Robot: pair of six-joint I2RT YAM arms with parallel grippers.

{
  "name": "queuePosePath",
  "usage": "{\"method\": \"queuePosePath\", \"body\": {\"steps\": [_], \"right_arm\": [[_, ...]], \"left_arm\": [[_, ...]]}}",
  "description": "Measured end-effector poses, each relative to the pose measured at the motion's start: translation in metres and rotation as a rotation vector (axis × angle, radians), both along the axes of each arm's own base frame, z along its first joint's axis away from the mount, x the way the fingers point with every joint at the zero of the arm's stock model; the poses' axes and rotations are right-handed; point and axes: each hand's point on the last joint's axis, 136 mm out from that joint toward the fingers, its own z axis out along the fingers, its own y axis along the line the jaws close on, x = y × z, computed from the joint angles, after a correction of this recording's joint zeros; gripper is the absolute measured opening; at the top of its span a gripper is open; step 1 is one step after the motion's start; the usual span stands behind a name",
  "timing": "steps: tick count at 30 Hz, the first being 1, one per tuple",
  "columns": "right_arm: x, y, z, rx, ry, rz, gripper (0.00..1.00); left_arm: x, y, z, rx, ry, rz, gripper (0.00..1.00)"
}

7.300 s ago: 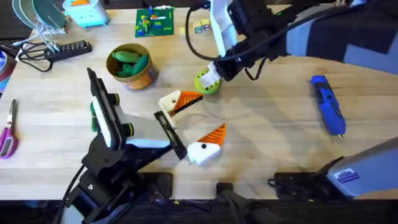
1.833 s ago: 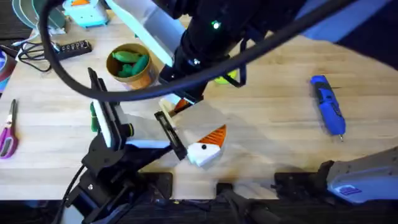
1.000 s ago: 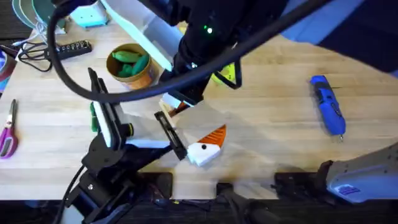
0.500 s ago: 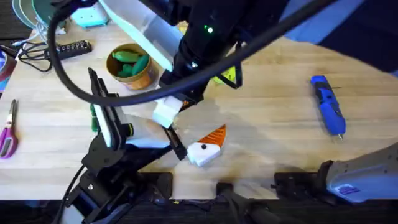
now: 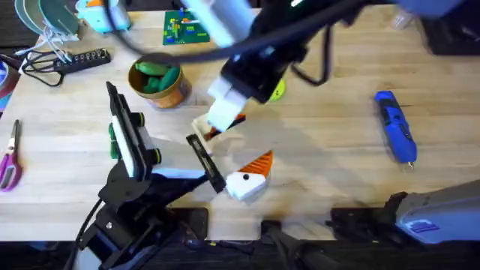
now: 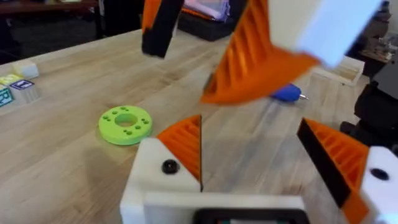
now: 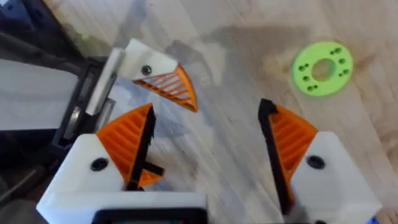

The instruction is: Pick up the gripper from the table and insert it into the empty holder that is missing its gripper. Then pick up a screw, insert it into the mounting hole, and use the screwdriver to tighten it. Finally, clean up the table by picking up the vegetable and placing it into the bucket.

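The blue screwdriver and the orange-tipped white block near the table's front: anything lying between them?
Nothing: in the overhead view, bare wood runs from the holder to the screwdriver.

L arm: base at lower left of overhead view, links angled up and fwd over the counter, wrist low. Left claw [image 5: 234,169] sits near mid-counter, pointing right; jaws wide apart. Each finger is a white block w/ orange ribbed pad; one finger [image 6: 163,174] shows a dark screw head on its side.

R arm: base at lower right of overhead view, reaches across the middle, raised close under the camera, so links read large and dark. Right claw [image 5: 225,116] points down and left, above the counter. Jaws spread apart, nothing between the orange pads [image 7: 127,143].
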Motion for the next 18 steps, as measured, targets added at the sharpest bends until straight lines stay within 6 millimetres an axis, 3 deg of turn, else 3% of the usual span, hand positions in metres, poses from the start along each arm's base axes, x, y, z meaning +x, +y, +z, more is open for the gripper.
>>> {"method": "queuePosePath", "body": {"steps": [6, 8, 12, 18], "right_arm": [[0.023, -0.058, 0.051, 0.094, -0.101, -0.162, 0.979], [0.024, -0.08, 0.059, 0.111, -0.125, -0.215, 0.979], [0.015, -0.116, 0.052, 0.134, -0.124, -0.292, 0.98], [-0.015, -0.144, 0.039, 0.201, -0.132, -0.319, 0.981]], "left_arm": [[0.0, 0.0, 0.0, 0.0, 0.0, 0.0, 0.975], [0.0, 0.0, 0.0, 0.0, 0.0, 0.0, 0.975], [0.0, 0.0, 0.0, 0.0, 0.0, 0.0, 0.975], [0.0, 0.0, 0.0, 0.0, 0.0, 0.0, 0.975]]}}
